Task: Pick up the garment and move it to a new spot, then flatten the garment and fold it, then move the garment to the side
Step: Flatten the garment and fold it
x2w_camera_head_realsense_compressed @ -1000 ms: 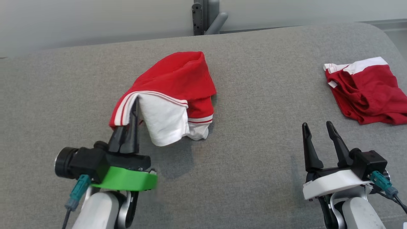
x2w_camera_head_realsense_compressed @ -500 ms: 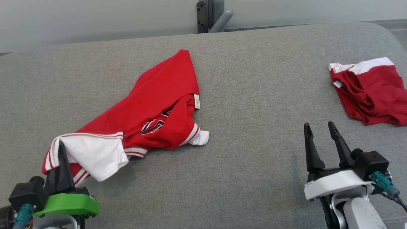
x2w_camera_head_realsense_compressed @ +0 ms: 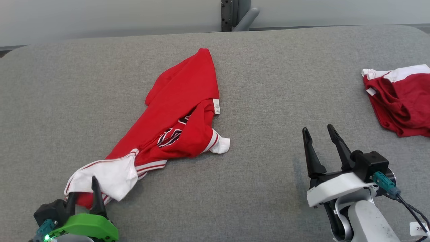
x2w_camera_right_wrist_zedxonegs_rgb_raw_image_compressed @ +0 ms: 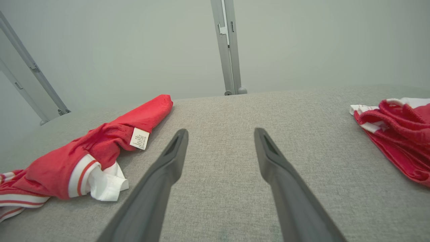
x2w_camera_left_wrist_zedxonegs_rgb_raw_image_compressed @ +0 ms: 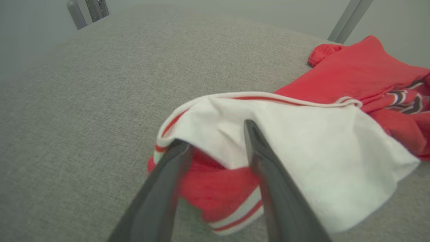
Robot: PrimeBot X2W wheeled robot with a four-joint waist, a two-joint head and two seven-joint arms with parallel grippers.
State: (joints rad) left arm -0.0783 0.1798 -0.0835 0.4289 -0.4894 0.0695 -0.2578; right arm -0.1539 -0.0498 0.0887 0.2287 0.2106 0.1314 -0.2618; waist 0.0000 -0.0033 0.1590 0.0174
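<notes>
Your red garment [x2w_camera_head_realsense_compressed: 181,111] lies stretched slantwise across the grey worktop [x2w_camera_head_realsense_compressed: 268,84], with its white end at the near left. There the left gripper [x2w_camera_head_realsense_compressed: 83,188] has its fingers parted, and the white end sits loosely between them, not pinched. The right gripper [x2w_camera_head_realsense_compressed: 317,128] is spread wide over the worktop and grasps nothing. A darker red cloth [x2w_camera_head_realsense_compressed: 403,101] lies at the far right.

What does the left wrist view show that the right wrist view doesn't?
Left wrist, not right wrist: the left pincer, fingers apart at the white inner cloth, and a dark print. Right wrist, not left wrist: the right pincer, open over the grey cushion, a white care label, and a second red garment off to one side. Both: the red garment, that cushion and metal posts behind it.
</notes>
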